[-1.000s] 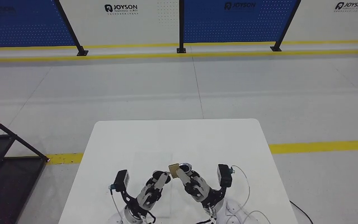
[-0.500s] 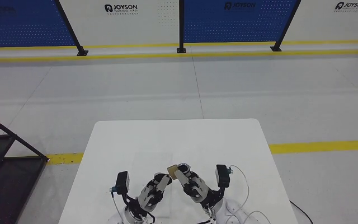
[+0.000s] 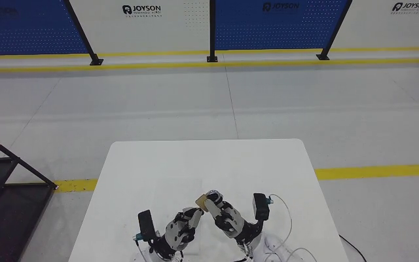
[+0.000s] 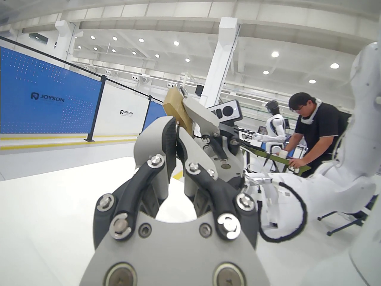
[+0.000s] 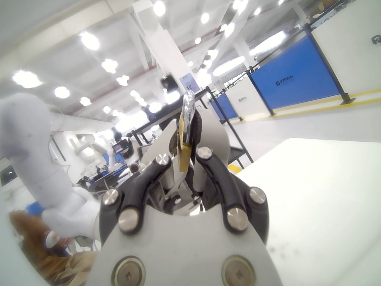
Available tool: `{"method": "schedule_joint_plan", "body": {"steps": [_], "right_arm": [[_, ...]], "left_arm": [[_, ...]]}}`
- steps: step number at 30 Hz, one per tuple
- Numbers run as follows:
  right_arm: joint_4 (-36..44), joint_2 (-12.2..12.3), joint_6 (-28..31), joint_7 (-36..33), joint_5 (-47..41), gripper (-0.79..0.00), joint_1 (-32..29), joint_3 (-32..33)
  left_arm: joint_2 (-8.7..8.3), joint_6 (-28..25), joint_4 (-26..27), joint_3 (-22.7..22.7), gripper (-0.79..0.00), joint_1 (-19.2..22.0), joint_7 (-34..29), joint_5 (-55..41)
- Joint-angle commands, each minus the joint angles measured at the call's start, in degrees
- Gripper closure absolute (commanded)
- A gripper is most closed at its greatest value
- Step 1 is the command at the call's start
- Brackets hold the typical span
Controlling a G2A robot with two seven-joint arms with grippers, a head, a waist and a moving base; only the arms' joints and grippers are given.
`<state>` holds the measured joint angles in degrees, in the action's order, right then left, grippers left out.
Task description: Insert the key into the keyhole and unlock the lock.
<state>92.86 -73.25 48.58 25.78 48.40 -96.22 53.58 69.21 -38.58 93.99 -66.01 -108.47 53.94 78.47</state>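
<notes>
Both arms stand at the 6 o'clock edge of the white desk [image 3: 196, 157], angled in toward each other and aimed roughly toward 12 o'clock. The right tool [image 5: 190, 121] is clamped on the lock [image 5: 184, 153]. Its two pale fingers [image 5: 212, 138] press against the flat faces of the brass body, and the chrome shackle [image 5: 188, 111] projects beyond the fingertips. The lock is carried clear of the desk surface and leans rather than standing upright. Seen from above, it sits about over the middle of the visible desk and between the two tools. The left tool [image 4: 175, 129] lies at 7 o'clock from the lock, with its fingertips right up against the lower end of the brass body; actual contact cannot be confirmed. Its jaws are drawn almost fully together, and the ribbed black pads [image 4: 169, 138] leave only a thin slit. Something slim and dark appears to sit in that slit, but whether it is the key cannot be told. A pale cable [image 3: 283, 208] loops from the right arm at 4 o'clock from the lock. Beyond the desk at 12 o'clock, blue barrier panels [image 3: 275, 23] stand behind a yellow floor line [image 3: 163, 65].
</notes>
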Motion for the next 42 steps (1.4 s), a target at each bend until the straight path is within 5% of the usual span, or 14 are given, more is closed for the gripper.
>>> {"method": "schedule_joint_plan", "body": {"steps": [1, 19, 23, 24, 25, 26, 33, 42], "right_arm": [[0.05, 0.01, -0.13, -0.04, -0.02, 0.0, -0.03, 0.0], [0.01, 0.09, -0.35, -0.18, 0.28, 0.0, -0.11, -0.14], [-0.01, 0.09, -0.61, -0.22, 0.24, 0.0, -0.09, -0.21], [-0.01, 0.09, -0.63, -0.23, 0.23, 0.0, -0.08, -0.22], [-0.01, 0.09, -0.67, -0.19, 0.19, 0.0, -0.07, -0.2], [-0.01, 0.09, -0.74, -0.09, 0.15, 0.0, -0.09, -0.17], [0.03, 0.18, -0.71, 2.06, 0.33, 0.0, -0.61, 0.65], [0.13, 0.38, -0.6, 3.67, 0.42, 0.0, -1.21, 2.01]], "left_arm": [[0.02, 2.55, -0.49, 0.27, 0.0, 0.23, 1.68, 1.94], [0.43, 30.52, -3.31, 1.75, 0.0, 2.73, 8.12, 16.46], [0.5, 30.62, -3.39, 2.41, 0.0, 2.91, 9.67, 15.17], [0.48, 30.37, -3.43, 2.4, -0.092, 2.88, 9.97, 14.54], [0.48, 29.02, -3.4, 2.67, -0.61, 2.71, 10.08, 13.36], [0.44, 27.46, -3.15, 2.78, -0.785, 2.69, 10.31, 12.19], [-0.19, 20.61, -1.06, 2.02, -0.785, 1.19, 9.17, 8.0], [-2.18, 4.73, 4.73, -3.03, -0.785, -4.54, 7.07, -0.6]]}}
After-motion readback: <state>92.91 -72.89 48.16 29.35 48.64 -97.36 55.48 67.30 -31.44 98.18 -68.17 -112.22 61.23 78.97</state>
